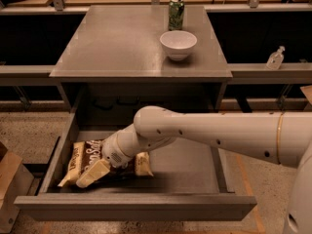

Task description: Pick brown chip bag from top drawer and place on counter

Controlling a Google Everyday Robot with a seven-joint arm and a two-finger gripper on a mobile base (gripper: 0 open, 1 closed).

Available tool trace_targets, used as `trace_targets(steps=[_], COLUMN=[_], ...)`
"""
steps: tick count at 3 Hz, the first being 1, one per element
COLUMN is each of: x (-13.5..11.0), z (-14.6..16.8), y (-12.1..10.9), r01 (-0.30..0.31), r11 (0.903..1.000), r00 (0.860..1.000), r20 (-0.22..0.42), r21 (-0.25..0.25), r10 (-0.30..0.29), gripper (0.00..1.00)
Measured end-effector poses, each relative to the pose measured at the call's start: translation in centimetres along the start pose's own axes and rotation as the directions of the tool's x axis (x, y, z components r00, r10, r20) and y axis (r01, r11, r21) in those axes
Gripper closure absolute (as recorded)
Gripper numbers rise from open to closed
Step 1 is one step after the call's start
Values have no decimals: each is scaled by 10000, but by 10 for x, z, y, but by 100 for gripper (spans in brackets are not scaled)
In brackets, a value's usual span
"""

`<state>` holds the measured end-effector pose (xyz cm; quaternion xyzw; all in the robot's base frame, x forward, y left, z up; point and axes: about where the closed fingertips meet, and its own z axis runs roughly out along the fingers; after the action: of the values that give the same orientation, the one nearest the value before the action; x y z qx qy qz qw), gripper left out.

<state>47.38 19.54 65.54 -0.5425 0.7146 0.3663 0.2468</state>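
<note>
tool (93, 173) | in top drawer (131, 207) | over brown chip bag (83, 154), apparently touching

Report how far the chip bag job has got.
Done: the top drawer stands open and the arm reaches into it. In hand: the end effector sits on the brown chip bag at the drawer's picture-left end; the bag lies on the drawer floor, not yet lifted. Left: raise it and set it on the counter, probably clear of the white bowl and green can.
</note>
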Motion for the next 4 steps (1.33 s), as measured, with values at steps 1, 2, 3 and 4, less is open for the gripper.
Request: trace_targets(steps=[1,2,3,4], x=[7,10,9,7], z=[11,14,13,12], y=[4,5,6,6], r01=[-221,-335,-336,-336], r11=[9996,9992,9992,9992], r00=[9997,9994,9994,9994], r20=[-93,-111,-109,-108], r21=[-185,-223,-224,-223], r10=[220,333,334,334], gripper=[41,64,87,100])
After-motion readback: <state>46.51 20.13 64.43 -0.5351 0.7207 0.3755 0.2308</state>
